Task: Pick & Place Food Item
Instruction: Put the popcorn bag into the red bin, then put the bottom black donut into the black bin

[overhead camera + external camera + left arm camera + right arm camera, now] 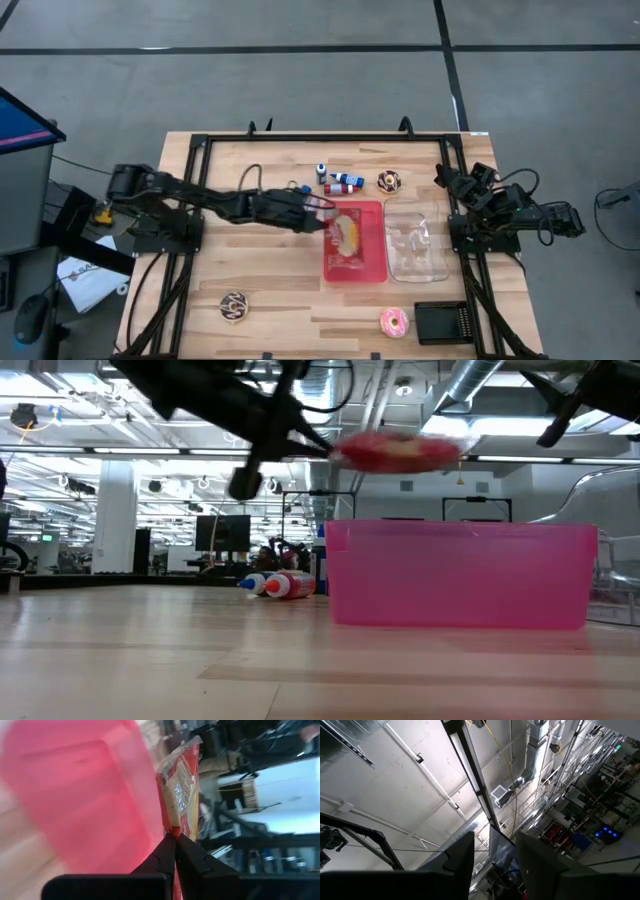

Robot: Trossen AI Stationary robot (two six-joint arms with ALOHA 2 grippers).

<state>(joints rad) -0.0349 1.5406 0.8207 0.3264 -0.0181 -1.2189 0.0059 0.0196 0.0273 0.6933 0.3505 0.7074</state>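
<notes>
A food packet (347, 232) with a red and cream wrapper hangs over the pink bin (355, 278), with my left gripper (327, 207) shut on it. The low view shows the packet (400, 452) above the bin's rim (460, 525), out beyond the gripper (322, 448). In the left wrist view the packet (181, 785) stands past the shut fingertips, and the bin (85, 795) lies behind it. My right gripper (446, 180) waits at the table's right edge, pointing up and open (495, 860), with nothing between its fingers. My left gripper pinches the packet's near end (173, 831), at the wrapper's edge, between its two fingertips. The fingers come from the table's left, close to level. The packet is lifted clear above the bin and sticks out past the fingers, roughly flat.
A clear container (415, 240) stands right of the pink bin. Small bottles (340, 182) and a chocolate donut (388, 181) lie behind them. Another chocolate donut (235, 307), a pink donut (394, 321) and a black tray (445, 322) lie near the front edge.
</notes>
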